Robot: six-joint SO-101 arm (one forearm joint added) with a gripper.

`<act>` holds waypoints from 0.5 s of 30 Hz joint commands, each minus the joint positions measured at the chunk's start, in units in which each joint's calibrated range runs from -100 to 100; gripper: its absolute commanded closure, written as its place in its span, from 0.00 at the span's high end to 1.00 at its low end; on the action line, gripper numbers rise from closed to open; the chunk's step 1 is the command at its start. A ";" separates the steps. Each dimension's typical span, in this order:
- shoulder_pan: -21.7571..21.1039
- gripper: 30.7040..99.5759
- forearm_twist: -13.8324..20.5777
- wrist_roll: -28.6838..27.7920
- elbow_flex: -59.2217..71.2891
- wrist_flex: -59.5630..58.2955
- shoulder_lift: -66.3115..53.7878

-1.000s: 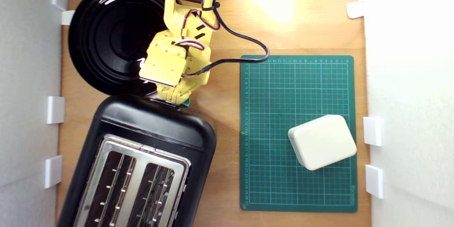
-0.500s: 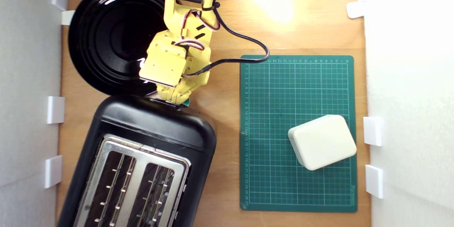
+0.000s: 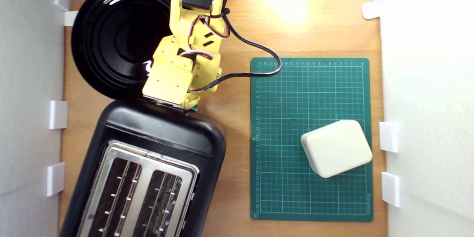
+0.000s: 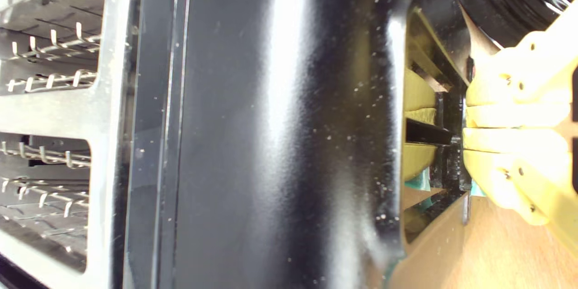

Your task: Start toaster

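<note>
The pincer (image 4: pixel 465 127) has its two yellow fingers (image 4: pixel 510 113) pressed together with nothing between them, tips at the toaster's (image 3: pixel 148 163) end wall beside the teal lever knob (image 4: pixel 417 180). The black plate (image 3: pixel 111 37) lies just behind the pincer.

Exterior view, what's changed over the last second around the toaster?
The yellow arm shifted: its wrist block slid toward the toaster, now covering more of the pincer over the toaster's end edge, and the black cable sagged differently. The pincer's fingers are together at the teal lever knob. Toaster, black plate, green mat and white box stayed put.
</note>
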 commanded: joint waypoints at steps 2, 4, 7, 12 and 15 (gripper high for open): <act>-0.33 0.01 -0.26 -1.51 -6.94 6.78 1.64; -0.33 0.01 -0.16 -1.77 -9.57 8.32 1.64; -0.41 0.01 -0.16 -1.88 -12.21 9.60 1.55; -0.41 0.01 -0.16 -4.24 -18.66 12.69 -0.11; -0.49 0.01 -0.16 -5.34 -20.29 12.86 -1.45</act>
